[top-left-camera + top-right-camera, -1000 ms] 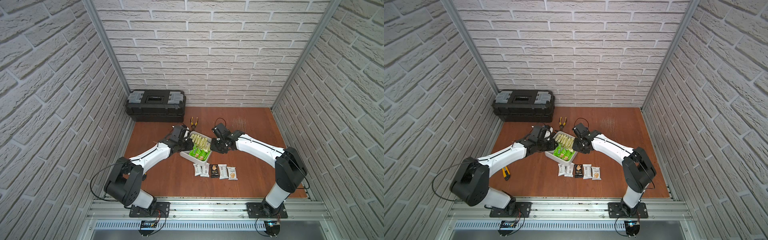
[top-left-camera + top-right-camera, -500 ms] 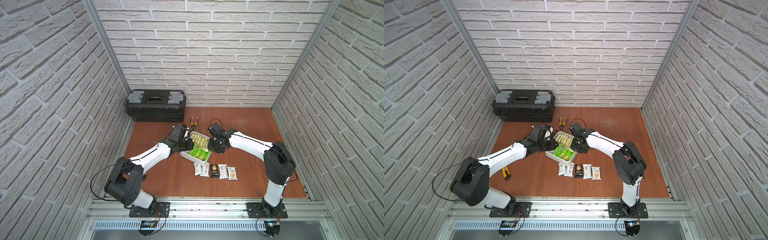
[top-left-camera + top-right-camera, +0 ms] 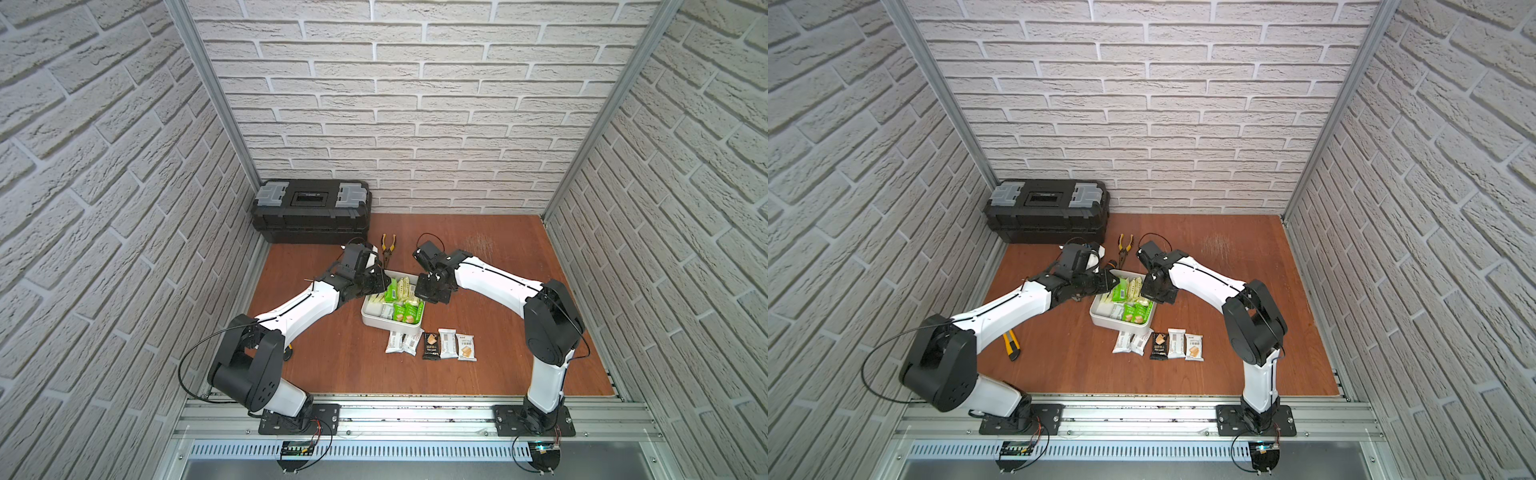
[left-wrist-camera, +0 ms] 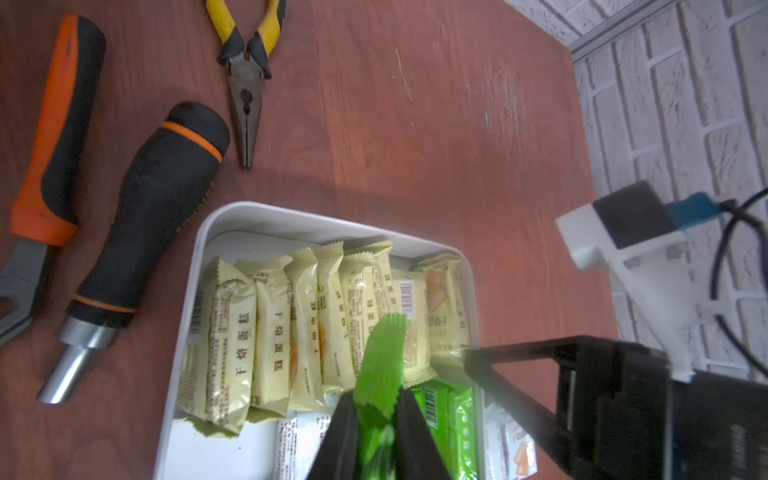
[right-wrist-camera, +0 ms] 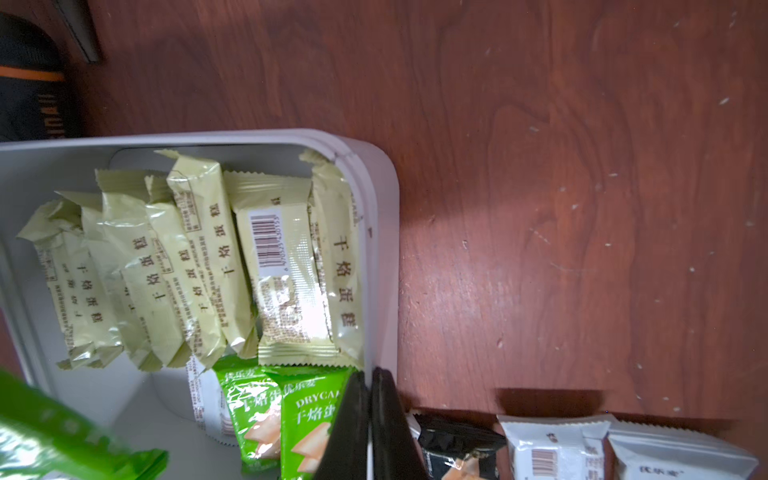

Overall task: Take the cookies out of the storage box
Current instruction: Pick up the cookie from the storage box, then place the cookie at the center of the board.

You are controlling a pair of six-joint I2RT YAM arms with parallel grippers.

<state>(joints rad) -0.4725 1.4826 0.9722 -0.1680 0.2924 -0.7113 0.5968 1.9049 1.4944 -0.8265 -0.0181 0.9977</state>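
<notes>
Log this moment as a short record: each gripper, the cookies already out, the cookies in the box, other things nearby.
left gripper: shut on a green cookie packet, held over the storage box
right gripper: shut, at the box's wall; cannot tell if it pinches the wall
cookies out: row of five packets on the table beside the box, four white, one black
cookies in box: pale yellow packets, green packets and more
nearby: pliers, toolbox
</notes>
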